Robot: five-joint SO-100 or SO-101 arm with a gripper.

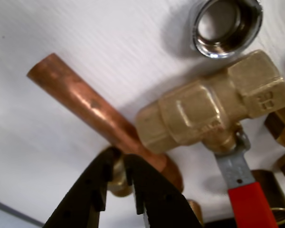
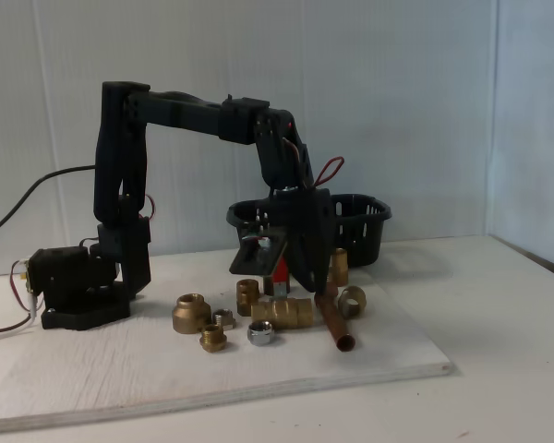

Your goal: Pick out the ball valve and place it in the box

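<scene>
While the two black fingers of my gripper (image 1: pixel 126 164) hang over the pile of fittings, the wrist view shows them parted by only a narrow gap and clasping nothing; the copper tube (image 1: pixel 92 111) lies just past their tips, running away to the upper left of that view. The ball valve (image 1: pixel 206 111), a chunky brass body with hexagonal ends and a flat bright-red lever on a grey metal tang, lies just beyond and to the right of the fingertips, its near end touching or overlapping the tube. In the fixed view the valve (image 2: pixel 282 312) rests on the white board (image 2: pixel 120 369), under the gripper (image 2: pixel 300 268), among plain brass couplings.

I judge it heavy, rigid and smooth, so it could slide or twist in a light pinch. The hex flats of the body look like the best hold: parallel faces near the weight. The thin lever would be easy to pinch, but the body would swing from it.

Raised marks are cast on the far hex end and on the middle of the body; I cannot read either.

A chrome ring (image 1: pixel 226 26) sits beyond the valve. The black slotted oval basket (image 2: pixel 360 226) stands behind the arm, close behind the pile.
</scene>
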